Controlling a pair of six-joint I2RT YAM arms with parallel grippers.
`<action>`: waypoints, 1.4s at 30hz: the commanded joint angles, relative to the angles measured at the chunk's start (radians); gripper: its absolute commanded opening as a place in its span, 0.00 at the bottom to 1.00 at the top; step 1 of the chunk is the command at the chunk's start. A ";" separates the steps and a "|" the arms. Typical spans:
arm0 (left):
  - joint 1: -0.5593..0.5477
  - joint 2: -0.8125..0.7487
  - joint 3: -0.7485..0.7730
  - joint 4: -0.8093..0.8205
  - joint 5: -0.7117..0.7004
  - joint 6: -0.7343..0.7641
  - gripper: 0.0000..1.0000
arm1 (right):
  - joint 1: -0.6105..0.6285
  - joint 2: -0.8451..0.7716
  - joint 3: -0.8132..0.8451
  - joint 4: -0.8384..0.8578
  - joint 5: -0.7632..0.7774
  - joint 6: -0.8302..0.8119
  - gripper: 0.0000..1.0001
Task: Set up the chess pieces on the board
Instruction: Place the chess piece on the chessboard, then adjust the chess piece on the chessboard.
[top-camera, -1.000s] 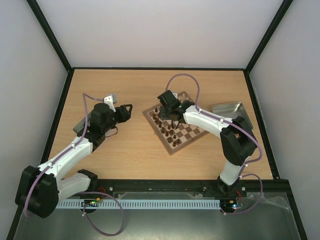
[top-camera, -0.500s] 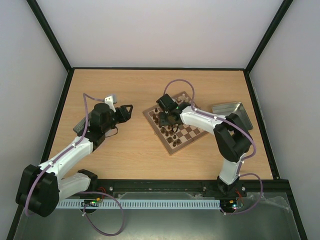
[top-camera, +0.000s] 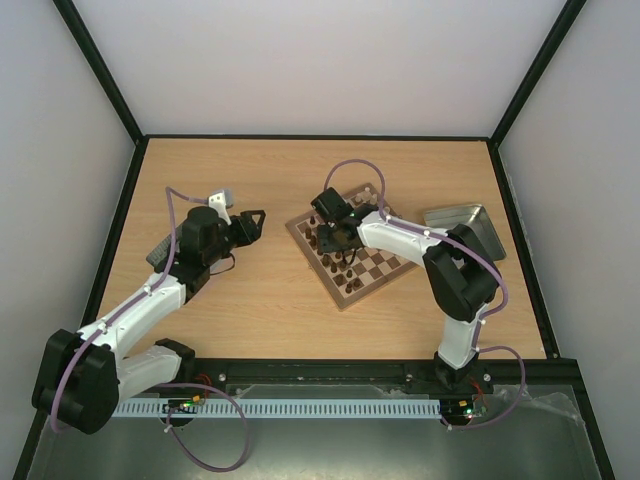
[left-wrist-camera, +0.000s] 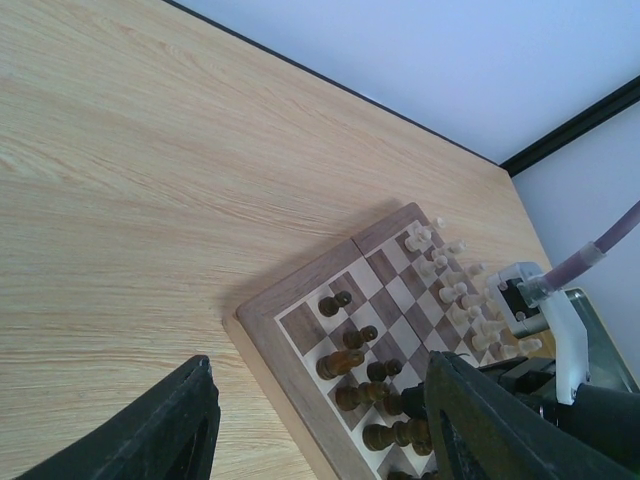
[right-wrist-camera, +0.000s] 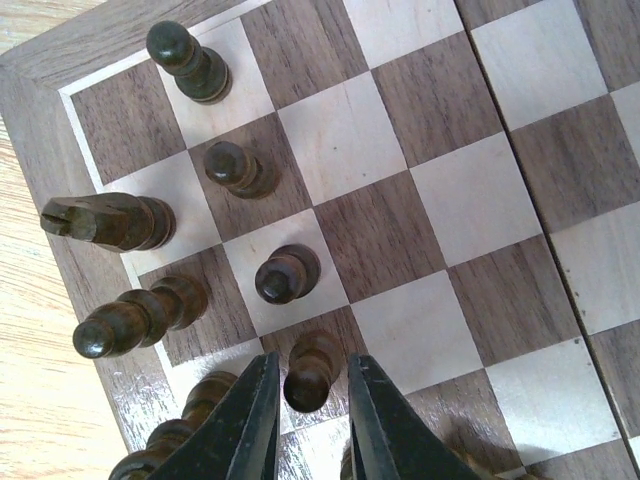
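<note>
**Board** (top-camera: 385, 262): lying flat on the table (top-camera: 280, 180), right of centre, turned corner-on to the near edge. Every figure I am seeing is standing on it.

**Dark pieces** (left-wrist-camera: 352, 362): crowding the rows along the board's left-hand side. Through the right wrist camera, several are showing close up on the corner squares. One pawn is standing on a light square near the rim, and two more are on the squares further in. A taller carved figure and a round-headed one are standing on the edge squares.

**Cream pieces** (left-wrist-camera: 447, 283): lining up along the opposite side of the board, partly hidden behind the right arm.

**Right gripper** (right-wrist-camera: 311, 365): reaching down over the dark side of the board, jaws parted. Its fingers (right-wrist-camera: 250, 420) are flanking one piece.

**Dark pawn** (right-wrist-camera: 308, 378): standing between those fingers, upright on its square. A thin strip of board is showing on either side of it, so the jaws are bracketing it rather than pinching it.

**Left gripper** (left-wrist-camera: 320, 370): hovering over bare wood, well to the left of the board and pointing towards it. Its fingers (left-wrist-camera: 150, 430) are spreading wide and carrying nothing.

**Grey tin** (top-camera: 458, 217): sitting on the table past the board's right corner, near it but apart. The right arm's elbow is overlapping its near edge in the overhead view.
</note>
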 joint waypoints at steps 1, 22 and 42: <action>0.008 -0.001 -0.012 0.021 0.010 -0.005 0.58 | -0.001 0.003 0.026 -0.044 0.004 -0.007 0.20; 0.010 -0.011 -0.011 0.028 0.037 -0.010 0.58 | -0.050 -0.247 -0.185 -0.005 0.097 0.126 0.29; 0.009 0.008 -0.004 0.044 0.068 -0.012 0.59 | -0.107 -0.209 -0.266 0.090 -0.011 0.170 0.33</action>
